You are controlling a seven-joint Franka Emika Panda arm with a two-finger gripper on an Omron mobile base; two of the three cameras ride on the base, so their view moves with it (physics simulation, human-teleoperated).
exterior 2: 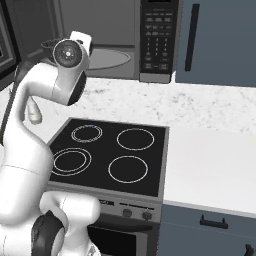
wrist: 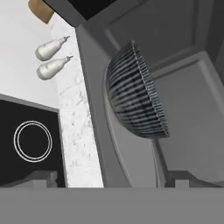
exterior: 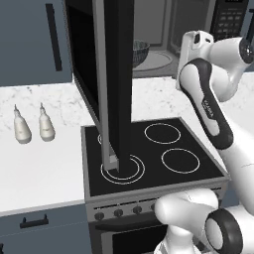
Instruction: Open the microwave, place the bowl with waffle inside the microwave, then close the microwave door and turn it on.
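Here, in the left base view, the microwave [exterior: 163, 34] stands at the back of the counter behind the stove [exterior: 149, 154], and the microwave door [exterior: 106, 84] is swung wide, edge-on over the stove's left rings. The bowl [exterior: 140, 51] sits inside the microwave on the round turntable, at its left side. Two pale bottles [exterior: 33, 125] stand on the counter left of the stove.

From the right base view, the button panel [exterior 2: 157, 37] fills the microwave's right end, and the white arm [exterior 2: 60, 85] reaches toward the cavity from the left.

In the hand view, rolled sideways, the ribbed dark bowl rests on the turntable inside the microwave. The gripper [wrist: 111, 180] has its fingertips [wrist: 43, 178] spread far apart near the cavity's mouth, gripping nothing, clear of the bowl. I cannot make out the waffle.
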